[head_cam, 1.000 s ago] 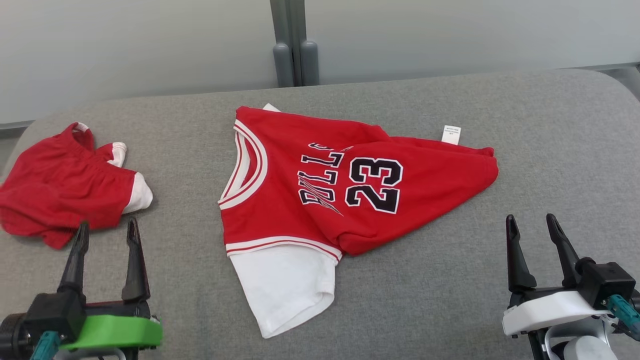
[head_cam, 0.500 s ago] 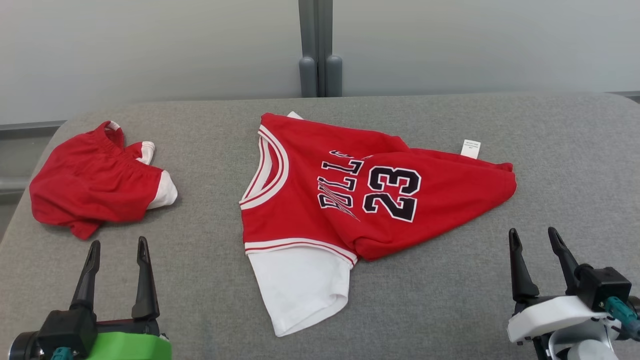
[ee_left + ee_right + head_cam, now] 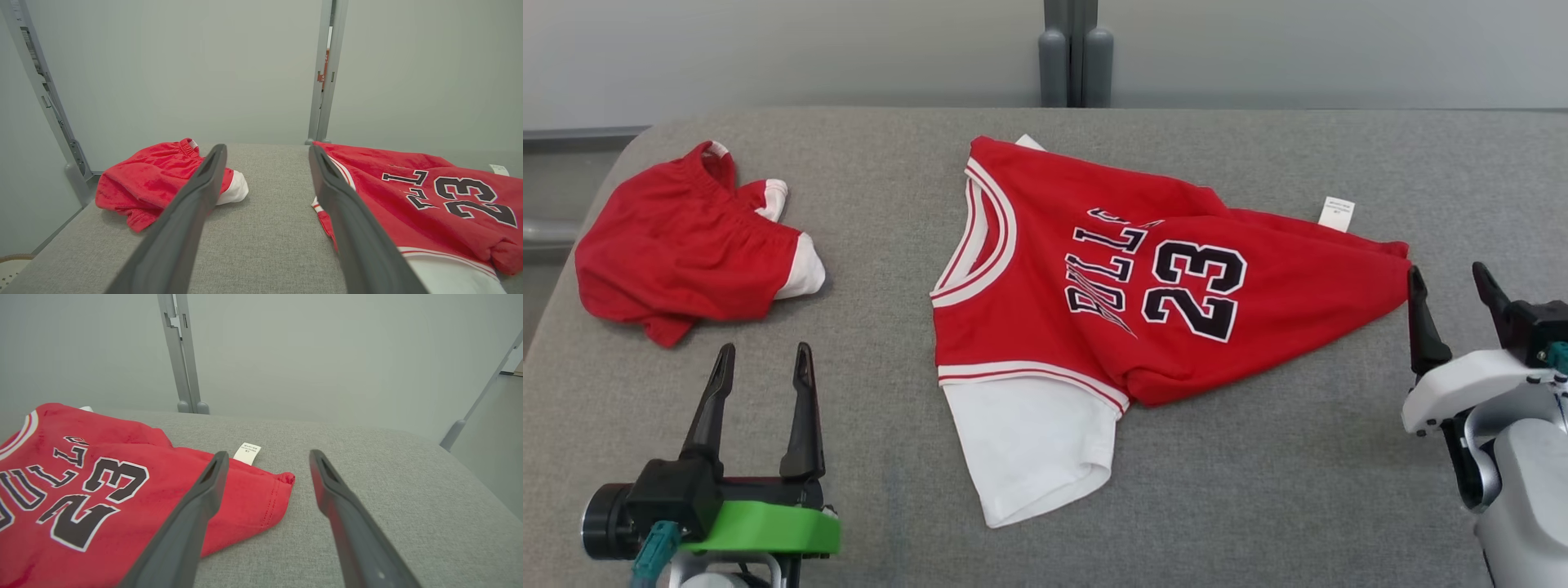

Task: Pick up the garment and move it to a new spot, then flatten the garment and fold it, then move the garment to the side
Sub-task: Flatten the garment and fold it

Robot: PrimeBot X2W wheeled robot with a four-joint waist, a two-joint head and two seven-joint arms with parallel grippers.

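The garment [image 3: 1029, 245] is a red jersey with a black "23" and a white sleeve, lying rumpled across the middle of the grey padded surface [image 3: 1258, 474]. My right gripper [image 3: 1446, 269] is open, its left finger just beside the jersey's right hem corner. In the right wrist view that hem corner [image 3: 282, 479] lies between the fingers of the right gripper [image 3: 268, 454], lower down. My left gripper [image 3: 765, 349] is open at the lower left, apart from the jersey. Seen from the left wrist, the left gripper [image 3: 266, 148] frames bare surface, with the jersey [image 3: 388, 196] to its right.
A bunched pair of red shorts [image 3: 678, 245] with white trim lies at the far left, just beyond my left gripper; they appear again as the shorts [image 3: 151, 175]. A white label [image 3: 1337, 213] sticks out at the jersey's back edge. A grey post [image 3: 1075, 57] stands behind.
The head camera has shifted, so the whole picture moved. My right gripper has advanced up to the jersey's right hem corner. Both grippers stay open.
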